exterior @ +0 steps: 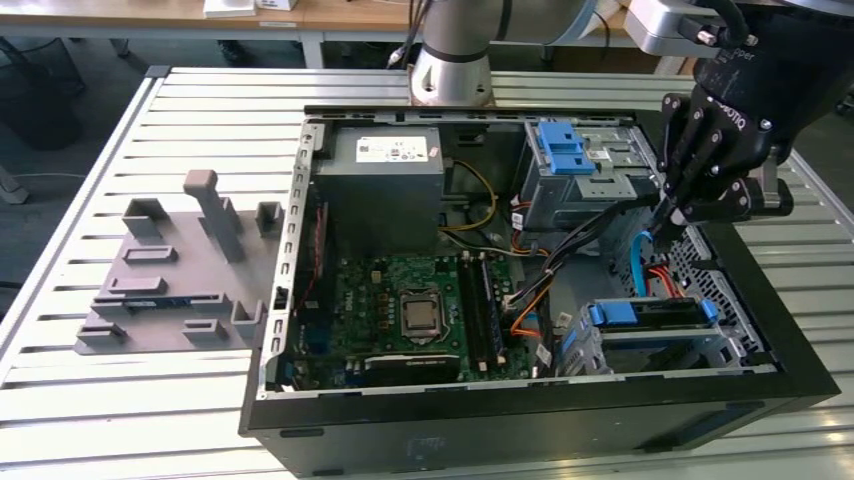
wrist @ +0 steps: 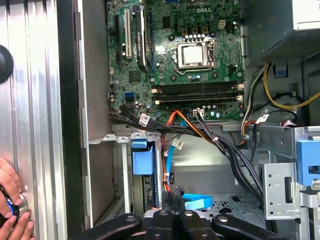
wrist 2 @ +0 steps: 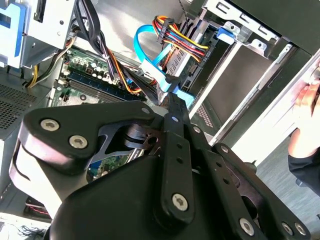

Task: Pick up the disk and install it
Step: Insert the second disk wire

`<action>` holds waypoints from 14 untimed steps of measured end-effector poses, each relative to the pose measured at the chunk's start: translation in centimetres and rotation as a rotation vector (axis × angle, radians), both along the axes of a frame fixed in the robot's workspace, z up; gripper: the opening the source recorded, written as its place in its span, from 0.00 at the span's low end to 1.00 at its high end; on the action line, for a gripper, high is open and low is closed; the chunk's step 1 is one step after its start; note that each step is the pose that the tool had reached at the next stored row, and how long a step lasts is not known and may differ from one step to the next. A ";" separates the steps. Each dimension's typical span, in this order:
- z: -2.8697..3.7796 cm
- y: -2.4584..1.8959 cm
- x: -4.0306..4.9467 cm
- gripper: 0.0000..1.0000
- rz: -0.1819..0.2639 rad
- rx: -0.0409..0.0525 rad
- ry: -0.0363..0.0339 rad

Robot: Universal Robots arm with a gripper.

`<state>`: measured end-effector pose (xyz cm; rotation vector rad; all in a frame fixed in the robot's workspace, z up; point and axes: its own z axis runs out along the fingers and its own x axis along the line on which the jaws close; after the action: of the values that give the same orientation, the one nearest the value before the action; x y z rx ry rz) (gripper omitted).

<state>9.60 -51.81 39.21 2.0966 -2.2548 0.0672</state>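
Scene: We look into an open computer case [exterior: 534, 405] lying on its side on a slatted metal desk [exterior: 134, 400], with the arm's gripper [exterior: 670, 212] reaching down into the drive corner on the exterior view's right.

Disk: The disk [exterior: 651, 316] sits in the lower drive cage near the case's front wall, its blue bracket facing up – we judge it seated in its bay or very nearly so. In the first wrist view the same blue bracket [wrist: 142, 159] shows standing in the slot beside the case wall.

Jaws: The jaws look closed, tips together, and we see nothing held between them. They hang just above and behind the disk's cage, close to its cable end – a pose that would suit pressing or nudging rather than carrying.

In the way: A blue data cable [exterior: 643, 262] loops right under the fingertips, and a bundle of black cables [exterior: 587, 232] runs across from the motherboard [exterior: 400, 300] toward the cage. Together they crowd the narrow gap where the gripper works.

Around: The grey power-supply box [exterior: 387, 180] fills the far corner of the case, and an upper cage with a blue latch [exterior: 567, 150] stands beside the gripper. A grey fixture [exterior: 174, 280] rests on the desk right beside the case, on the exterior view's left.

Bystander: A person's hand [wrist: 10, 202] rests at the desk's edge, outside the case.
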 end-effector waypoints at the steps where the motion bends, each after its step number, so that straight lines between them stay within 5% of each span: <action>1: 0.00 0.00 0.00 0.11 0.000 0.0000 0.0000; 14: -0.45 0.42 0.11 0.31 -0.011 -0.0024 0.0000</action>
<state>9.71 -51.39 38.76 2.0832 -2.2646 0.0694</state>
